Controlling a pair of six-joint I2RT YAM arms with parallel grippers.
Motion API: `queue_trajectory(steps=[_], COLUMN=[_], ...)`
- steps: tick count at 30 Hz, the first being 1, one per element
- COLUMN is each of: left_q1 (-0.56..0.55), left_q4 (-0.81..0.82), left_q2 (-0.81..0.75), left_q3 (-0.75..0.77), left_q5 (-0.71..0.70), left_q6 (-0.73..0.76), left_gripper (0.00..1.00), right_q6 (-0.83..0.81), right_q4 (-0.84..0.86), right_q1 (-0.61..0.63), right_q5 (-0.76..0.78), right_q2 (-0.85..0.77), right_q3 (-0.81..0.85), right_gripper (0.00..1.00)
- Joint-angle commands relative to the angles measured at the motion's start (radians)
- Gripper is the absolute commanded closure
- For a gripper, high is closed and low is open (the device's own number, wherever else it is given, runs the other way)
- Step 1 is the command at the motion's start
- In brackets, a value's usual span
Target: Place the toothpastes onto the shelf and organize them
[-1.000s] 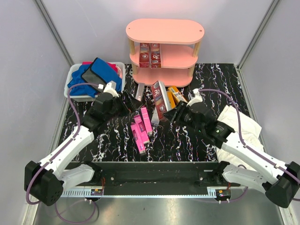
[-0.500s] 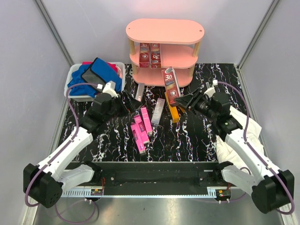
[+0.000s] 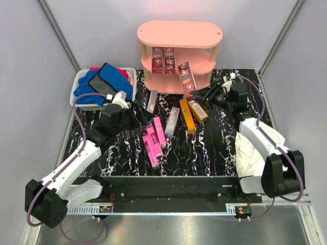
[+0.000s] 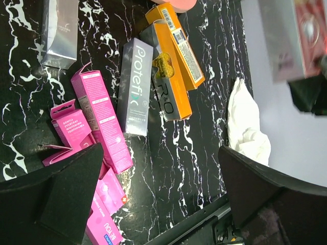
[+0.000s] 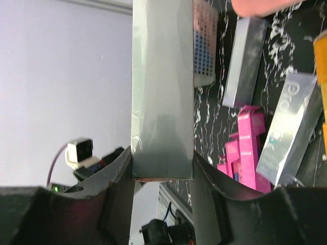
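A dark red toothpaste box (image 3: 186, 79), tilted, is clamped by the right gripper (image 3: 199, 94) before the shelf (image 3: 179, 31), possibly touching it; the left gripper (image 4: 159, 150) is held spread above pink boxes (image 3: 153, 139).

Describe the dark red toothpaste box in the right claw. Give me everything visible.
The dark red toothpaste box is a long, slim cardboard carton with white print and a large "3D" near its upper end. The right claw pinches its lower end and holds it clear of the table, almost upright and slightly tilted, in front of the lower tiers of the shelf. Whether it touches the shelf cannot be told. In the right wrist view, the side facing the camera looks plain grey and is clamped between both fingers.
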Motion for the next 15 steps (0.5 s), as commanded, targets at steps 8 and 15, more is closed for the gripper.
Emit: queue_trajectory(steps=[8,15], left_q1=[0.004,0.004], left_q4=[0.075,0.058], left_q2=[-0.022,-0.022], left_q3=[-0.011,0.004], left_q5=[0.071,0.086], left_q6=[-0.003,0.015], left_gripper=[0.01,0.01], right_q6=[0.043,0.072], right_q4=[0.145,0.129], right_q1=[-0.052,-0.058], right_q5=[-0.083,-0.026], right_q2=[0.370,0.513], right_q3=[0.366,0.517], right_gripper=[0.84,0.84])
